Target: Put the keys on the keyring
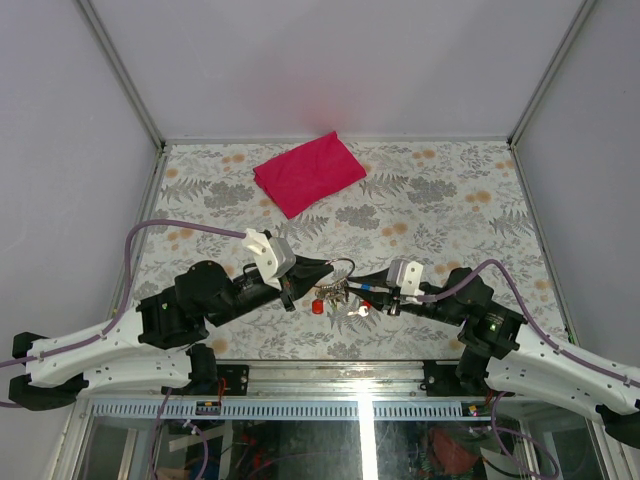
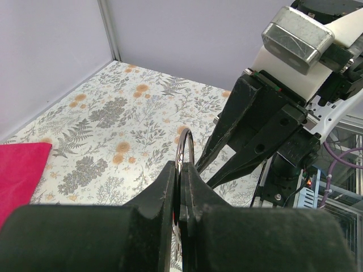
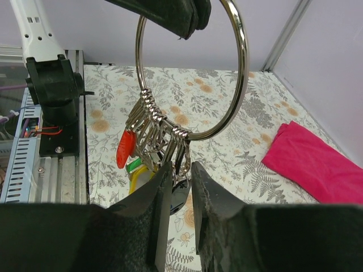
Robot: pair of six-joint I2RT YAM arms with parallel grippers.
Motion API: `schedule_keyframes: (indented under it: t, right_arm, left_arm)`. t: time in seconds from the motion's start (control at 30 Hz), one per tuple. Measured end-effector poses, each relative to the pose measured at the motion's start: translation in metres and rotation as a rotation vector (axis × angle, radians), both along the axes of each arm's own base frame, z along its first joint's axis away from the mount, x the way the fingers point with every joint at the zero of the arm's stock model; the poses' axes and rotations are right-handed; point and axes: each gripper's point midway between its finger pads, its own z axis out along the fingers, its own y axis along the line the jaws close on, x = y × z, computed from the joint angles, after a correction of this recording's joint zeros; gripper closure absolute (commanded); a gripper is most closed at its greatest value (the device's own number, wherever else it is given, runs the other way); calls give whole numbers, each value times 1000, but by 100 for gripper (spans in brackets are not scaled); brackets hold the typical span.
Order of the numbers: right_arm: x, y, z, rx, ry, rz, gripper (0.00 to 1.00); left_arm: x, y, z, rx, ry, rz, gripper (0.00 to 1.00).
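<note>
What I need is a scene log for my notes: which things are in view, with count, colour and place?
table: one, floral print, under everything
keyring: one, silver, held upright above the table
bunch of keys: count unclear, silver, hanging from the keyring's bottom
red-headed keys: two, red, beside the bunch
cloth: one, magenta, table's far middle
left gripper: one, black, shut on the keyring's top
right gripper: one, black, fingers flanking a hanging key

One keyring point(image 3: 159, 127), one cloth point(image 1: 308, 172), two red keys point(image 3: 125, 148); others unclear.
</note>
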Motion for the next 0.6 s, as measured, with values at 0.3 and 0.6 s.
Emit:
schedule_keyframes:
  t: [0.3, 0.6]
  right_arm:
    - [3, -2, 2, 3, -7, -18, 78]
    - [6, -5, 5, 11, -20, -41, 78]
  left_arm:
    - [0, 0, 0, 1, 0, 0, 100]
    - [0, 1, 4, -4, -2, 0, 100]
